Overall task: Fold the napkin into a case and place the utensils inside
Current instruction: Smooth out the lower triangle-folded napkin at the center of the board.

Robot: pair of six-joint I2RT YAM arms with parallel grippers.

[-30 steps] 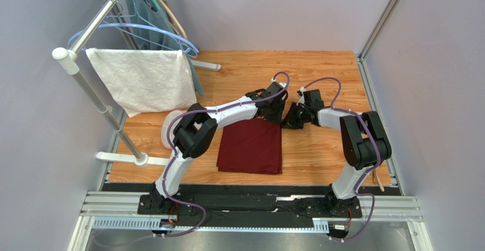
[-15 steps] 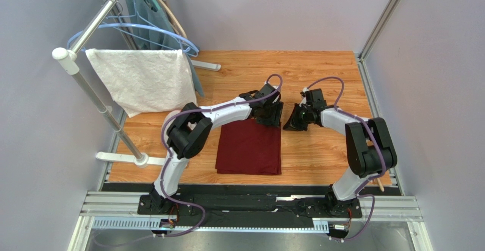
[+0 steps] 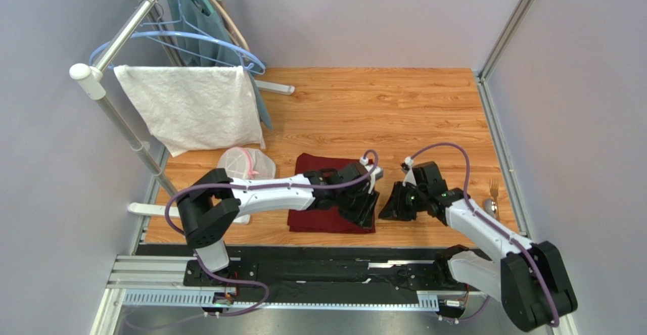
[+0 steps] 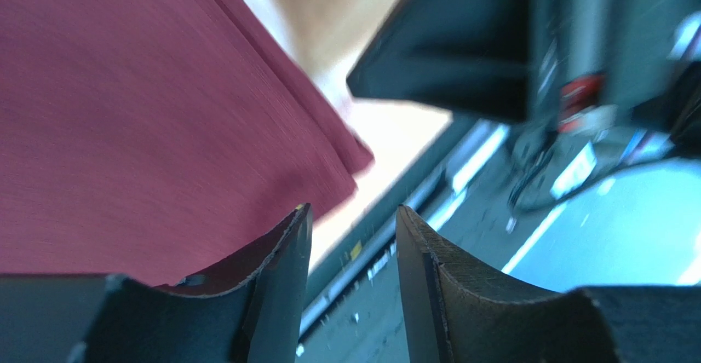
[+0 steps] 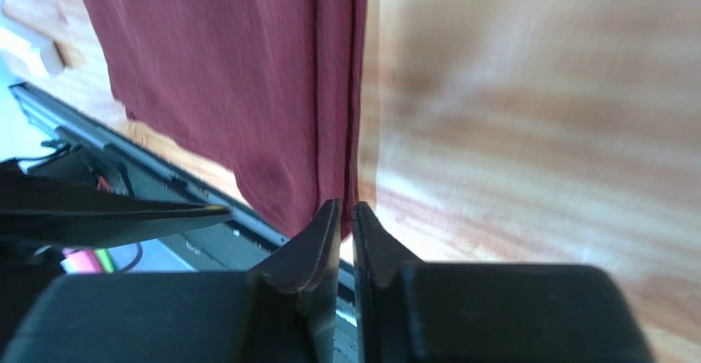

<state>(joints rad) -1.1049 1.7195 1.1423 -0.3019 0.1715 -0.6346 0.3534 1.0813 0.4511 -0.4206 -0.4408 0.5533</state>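
Maroon napkin (image 3: 323, 220) lies folded to a rectangle on the desk (image 3: 395, 108), not yet a narrow case. Left jaws parted, empty, over its 5 o'clock corner. Right jaws barely parted, empty, just beside at 3 o'clock. Utensils (image 3: 492, 195) lie unplaced, farther out at 3 o'clock.

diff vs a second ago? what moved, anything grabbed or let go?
Left gripper drew back from the far right corner of the napkin to its near right part; its jaws are now apart and empty. Right gripper drew back likewise and sits beside the near right edge, jaws almost together; grip unclear. The napkin lies flat where it was; white towel unchanged.
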